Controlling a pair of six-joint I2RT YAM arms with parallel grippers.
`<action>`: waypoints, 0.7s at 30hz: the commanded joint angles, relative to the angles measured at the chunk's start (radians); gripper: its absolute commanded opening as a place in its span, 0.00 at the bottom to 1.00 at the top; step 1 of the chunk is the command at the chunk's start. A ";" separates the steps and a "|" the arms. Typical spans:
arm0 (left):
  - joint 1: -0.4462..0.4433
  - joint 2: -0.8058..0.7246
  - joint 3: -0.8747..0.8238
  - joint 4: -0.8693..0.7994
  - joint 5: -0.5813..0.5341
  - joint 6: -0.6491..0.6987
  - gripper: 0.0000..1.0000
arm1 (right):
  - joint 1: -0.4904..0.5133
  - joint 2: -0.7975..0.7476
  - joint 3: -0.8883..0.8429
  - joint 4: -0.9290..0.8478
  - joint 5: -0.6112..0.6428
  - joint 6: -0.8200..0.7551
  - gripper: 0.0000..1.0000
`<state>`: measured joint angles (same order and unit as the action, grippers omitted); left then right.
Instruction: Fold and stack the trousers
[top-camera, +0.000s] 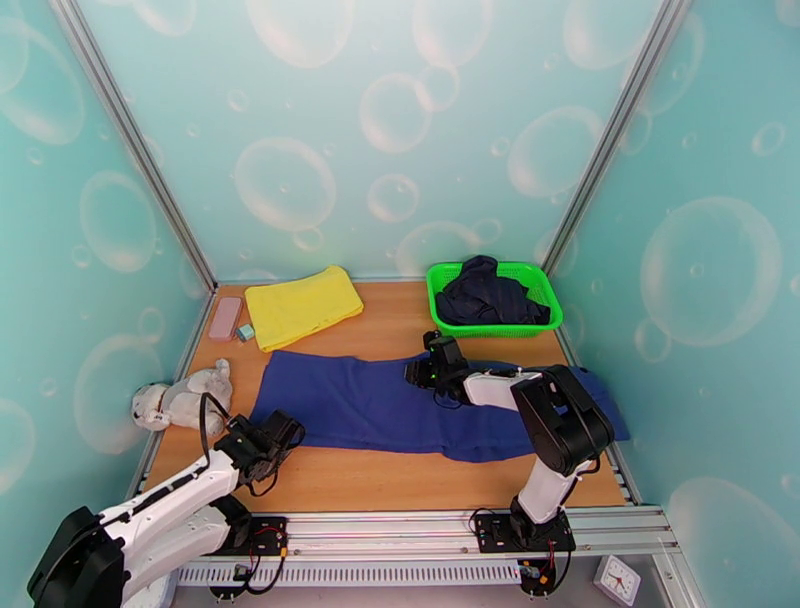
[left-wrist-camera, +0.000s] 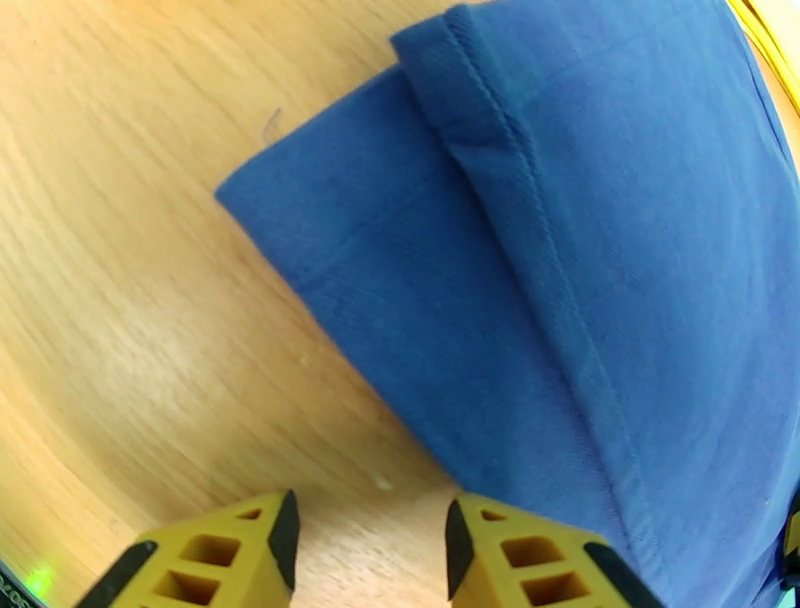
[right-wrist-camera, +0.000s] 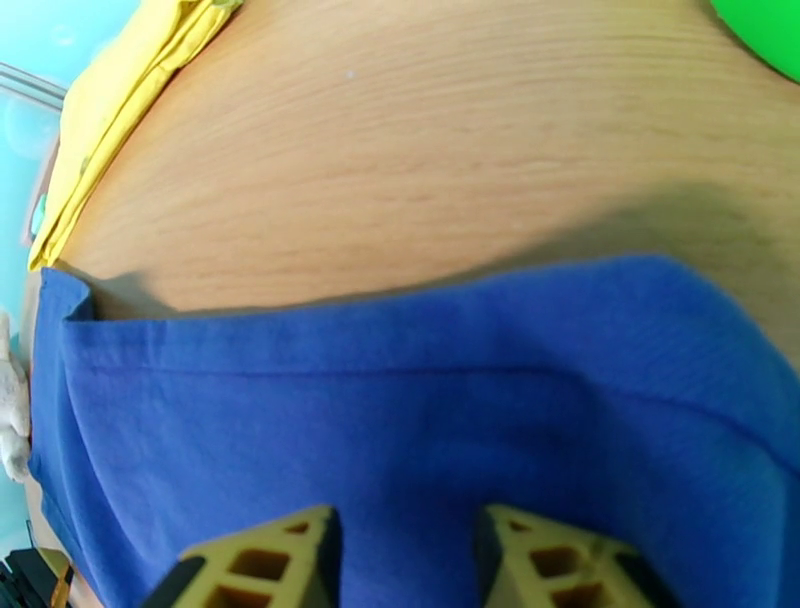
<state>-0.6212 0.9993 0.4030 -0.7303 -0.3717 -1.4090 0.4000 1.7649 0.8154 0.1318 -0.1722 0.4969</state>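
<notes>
Folding so far: the trousers (top-camera: 400, 405) lie flat and stretched long across the middle of the bench (top-camera: 400, 480). The left wrist view shows one hemmed layer of the trousers (left-wrist-camera: 600, 250) lying on another, so the legs seem already laid one over the other lengthwise.
Place of the trousers: the hem end points left toward the plush dog (top-camera: 180, 400), and the other end runs under the right arm (top-camera: 560, 420). The far left corner sits just beside the yellow cloth (top-camera: 303, 305).
State of left jaws: open with nothing between them, low over bare wood just beside the near hem corner. One yellow finger (left-wrist-camera: 530, 560) reaches over the edge of the cloth.
State of right jaws: open and empty, hanging over the blue cloth (right-wrist-camera: 450, 420) close to its far edge, about midway along.
Left to do: by my judgement the crosswise folds, since the pair is at full length, and then the stacking.
Stack spot: cannot tell; the folded yellow cloth looks a likely base.
Other laundry: a dark garment (top-camera: 490, 295) sits in the green basket (top-camera: 436, 280), apart from the trousers.
</notes>
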 joint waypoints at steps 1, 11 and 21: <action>0.028 0.023 0.060 0.003 -0.081 -0.026 0.48 | -0.003 0.050 -0.028 -0.060 0.007 0.008 0.42; 0.172 0.128 0.065 0.065 -0.040 0.098 0.41 | -0.018 0.037 -0.042 -0.047 -0.027 0.009 0.42; 0.255 0.229 0.069 0.138 -0.035 0.224 0.37 | -0.017 0.014 -0.053 -0.038 -0.029 0.009 0.42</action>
<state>-0.3912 1.1854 0.4671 -0.6407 -0.3973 -1.2476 0.3885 1.7657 0.8021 0.1631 -0.2062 0.4965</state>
